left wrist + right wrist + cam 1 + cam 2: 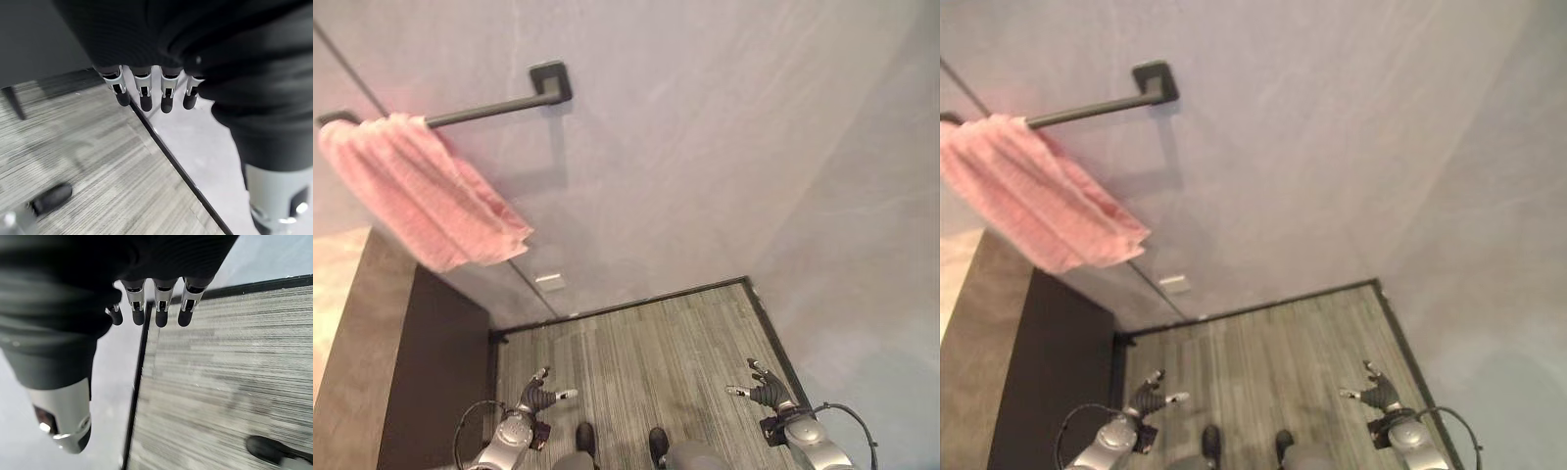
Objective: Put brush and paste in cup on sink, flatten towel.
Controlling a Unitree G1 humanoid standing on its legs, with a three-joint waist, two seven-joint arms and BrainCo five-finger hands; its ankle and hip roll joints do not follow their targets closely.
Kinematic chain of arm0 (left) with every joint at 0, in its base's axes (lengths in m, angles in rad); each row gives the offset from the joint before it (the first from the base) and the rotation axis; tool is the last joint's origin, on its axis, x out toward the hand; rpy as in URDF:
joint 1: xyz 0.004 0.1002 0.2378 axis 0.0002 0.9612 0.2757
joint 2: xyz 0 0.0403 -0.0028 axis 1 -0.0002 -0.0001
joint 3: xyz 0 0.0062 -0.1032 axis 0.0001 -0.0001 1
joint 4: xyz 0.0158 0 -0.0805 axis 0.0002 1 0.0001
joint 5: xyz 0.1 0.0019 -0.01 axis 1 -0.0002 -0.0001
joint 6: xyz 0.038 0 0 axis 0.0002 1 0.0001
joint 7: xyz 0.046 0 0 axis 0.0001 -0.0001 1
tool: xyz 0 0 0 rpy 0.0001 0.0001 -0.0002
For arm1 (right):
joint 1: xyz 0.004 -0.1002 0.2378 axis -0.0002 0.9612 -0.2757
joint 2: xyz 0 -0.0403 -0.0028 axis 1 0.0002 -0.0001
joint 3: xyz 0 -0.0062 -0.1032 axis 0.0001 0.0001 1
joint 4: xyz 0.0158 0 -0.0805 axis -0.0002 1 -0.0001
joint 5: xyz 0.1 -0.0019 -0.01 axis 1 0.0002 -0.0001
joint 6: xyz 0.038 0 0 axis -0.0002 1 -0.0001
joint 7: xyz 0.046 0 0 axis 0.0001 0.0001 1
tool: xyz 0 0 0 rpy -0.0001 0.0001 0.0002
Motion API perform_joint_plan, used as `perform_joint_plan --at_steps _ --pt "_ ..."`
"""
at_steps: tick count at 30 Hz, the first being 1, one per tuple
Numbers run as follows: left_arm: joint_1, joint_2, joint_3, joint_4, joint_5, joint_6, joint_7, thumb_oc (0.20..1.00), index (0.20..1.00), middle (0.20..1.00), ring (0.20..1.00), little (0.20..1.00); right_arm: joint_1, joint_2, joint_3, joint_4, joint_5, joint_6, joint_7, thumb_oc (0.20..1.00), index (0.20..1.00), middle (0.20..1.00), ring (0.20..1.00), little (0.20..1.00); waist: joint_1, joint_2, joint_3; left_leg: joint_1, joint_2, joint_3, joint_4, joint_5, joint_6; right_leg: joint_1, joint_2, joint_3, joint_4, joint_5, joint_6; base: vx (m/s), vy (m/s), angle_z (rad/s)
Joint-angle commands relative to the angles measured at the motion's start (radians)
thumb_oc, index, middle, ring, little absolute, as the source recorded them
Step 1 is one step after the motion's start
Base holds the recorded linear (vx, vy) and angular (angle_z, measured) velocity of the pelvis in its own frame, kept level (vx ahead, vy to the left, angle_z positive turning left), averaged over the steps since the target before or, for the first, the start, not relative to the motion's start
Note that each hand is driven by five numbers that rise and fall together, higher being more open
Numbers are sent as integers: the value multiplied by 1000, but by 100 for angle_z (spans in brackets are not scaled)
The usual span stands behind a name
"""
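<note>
Progress entry: towel step judged not yet done; brush, paste, cup and sink cannot be placed from these pictures, so that part of the task cannot be assessed. Nearest items: left robot hand (540,396), low and to the left, fingers relaxed and spread, holding nothing; its wrist view shows the straight dark-tipped fingers (143,95) hanging free over the floor. Right robot hand (761,389), low and to the right, likewise loose and empty, fingers (161,308) straight above the floor's edge. Both hang well apart from each other and from anything the task names. Between and beyond the two hands: floor (646,352), grey, with a fine striped grain, bounded by a dark baseboard strip (636,302) where it meets the wall. Beside and beyond the left robot hand: dark cabinet side (435,372) with a grey-brown slab (357,352) along its outer edge, possibly the tabletop; nothing can be seen standing on it. Further off: pale grey wall (705,147) with faint veining, carrying a small light plate (549,282) just above the floor line. Farthest, high above the left robot hand: black towel bar (494,108) fixed to the wall by a square mount, and on it the pink towel (421,196), bunched at the bar's far end and hanging in crumpled folds, well out of reach of either hand. Remaining work, as judged: spreading the towel flat along the bar.
</note>
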Motion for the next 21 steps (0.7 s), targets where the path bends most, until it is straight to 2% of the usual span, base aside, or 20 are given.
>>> perform_joint_plan --at_steps 1,3,8,9,10,11,13,14,15,16,17,21 --pt "-23 45 15 -36 -13 -33 18 1000 1000 1000 1000 1000 22 -4 -23 -43 4 -13 -6 1000 1000 1000 1000 1000 17 -32 -16 -4 -51 48 74 -67 49 0 -102 187 14 20 151 82 189 -33" --pt "-27 56 22 -43 -9 -34 23 1000 1000 1000 1000 1000 17 15 -34 -32 6 -10 -11 1000 1000 1000 1000 1000 14 -25 -21 12 -79 77 72 -93 73 -14 -137 207 24 43 180 103 334 -43" --pt "-18 72 33 -84 -7 -35 20 1000 1000 1000 1000 1000 -7 31 -25 -8 -11 -6 -11 1000 1000 1000 1000 1000 26 -20 -17 26 -102 118 53 -107 98 -49 -167 224 36 85 212 38 267 -35" --pt "-4 80 45 -103 -8 -37 18 1000 1000 1000 1000 1000 -19 36 -17 -8 -22 -7 -9 1000 1000 1000 1000 1000 36 -20 -14 40 -107 137 31 -103 104 -76 -178 200 64 122 223 20 234 -18" --pt "6 85 52 -109 -10 -36 15 1000 1000 1000 1000 1000 -29 43 -8 -15 -27 -9 -4 1000 1000 1000 1000 1000 51 -17 -5 62 -97 154 -3 -93 105 -102 -177 113 116 115 210 19 286 -33" --pt "5 85 51 -105 -8 -34 14 1000 1000 1000 1000 1000 -30 43 -2 -18 -27 -12 1 1000 1000 1000 1000 1000 45 -16 -2 68 -96 150 -16 -84 103 -113 -155 88 149 104 206 12 206 -53" --pt "1 79 43 -90 8 -28 3 1000 1000 1000 1000 1000 -19 45 3 -17 -17 -18 10 1000 1000 1000 1000 1000 24 -19 -4 83 -110 124 -32 -74 103 -125 -53 130 160 61 185 43 122 -28" --pt "1 79 43 -90 8 -28 3 1000 1000 1000 1000 1000 -20 45 3 -17 -17 -18 10 1000 1000 1000 1000 1000 24 -19 -3 84 -110 124 -32 -74 103 -124 -53 129 161 61 185 58 76 17" --pt "-2 75 36 -85 12 -26 -2 1000 1000 1000 1000 1000 -12 45 7 -19 -9 -23 11 1000 1000 1000 1000 1000 17 -26 -7 90 -120 113 -37 -72 104 -126 -5 141 142 51 167 54 34 15" --pt "-4 73 34 -81 14 -27 -4 1000 1000 1000 1000 1000 -4 44 8 -19 0 -25 11 1000 1000 1000 1000 1000 16 -33 -11 91 -127 104 -41 -69 105 -115 16 144 123 47 153 124 40 40" --pt "-7 73 27 -81 13 -28 -6 1000 1000 1000 1000 1000 14 40 12 -22 16 -34 8 1000 1000 1000 1000 1000 9 -49 -17 100 -146 73 -44 -71 109 -119 81 164 79 56 121 98 12 49" --pt "-15 68 21 -81 15 -26 -10 1000 1000 1000 1000 1000 32 30 0 -32 35 -37 5 1000 1000 1000 1000 1000 -1 -67 -18 101 -161 36 -5 -89 105 -89 79 164 40 65 99 90 -48 62"
